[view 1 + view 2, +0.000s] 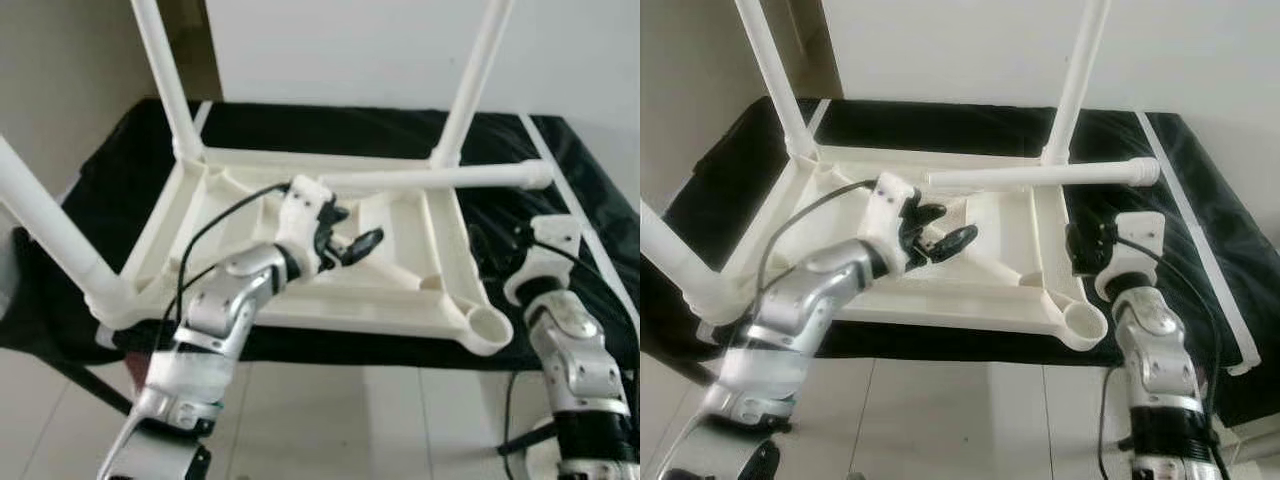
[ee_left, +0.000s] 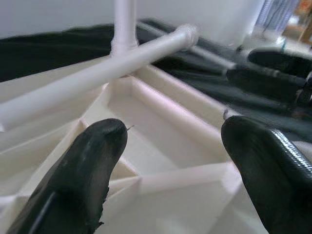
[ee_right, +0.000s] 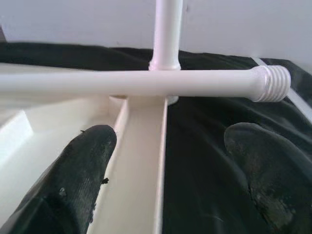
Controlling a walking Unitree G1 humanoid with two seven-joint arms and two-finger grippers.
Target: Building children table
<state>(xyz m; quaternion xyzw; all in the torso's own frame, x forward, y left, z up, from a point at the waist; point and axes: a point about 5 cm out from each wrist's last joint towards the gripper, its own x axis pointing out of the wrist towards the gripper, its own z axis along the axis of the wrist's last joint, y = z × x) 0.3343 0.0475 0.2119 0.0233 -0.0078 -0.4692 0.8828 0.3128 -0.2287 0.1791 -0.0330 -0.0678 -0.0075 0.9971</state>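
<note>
- While its fingers stand apart and hold nothing, the left gripper [image 1: 345, 243] hovers over the ribbed underside of the white table top [image 1: 250, 300].
- At about three o'clock from it, the right gripper [image 3: 168, 170] waits with fingers spread, straddling the table top's right rim.
- Lying loose across that top at twelve o'clock is a white leg [image 1: 440, 178], threaded end pointing right.
- Three fitted legs [image 1: 165, 75] stand up from the corners; the near right socket [image 1: 487, 325] is open.
- Everything rests on a black cloth [image 1: 110, 170].
</note>
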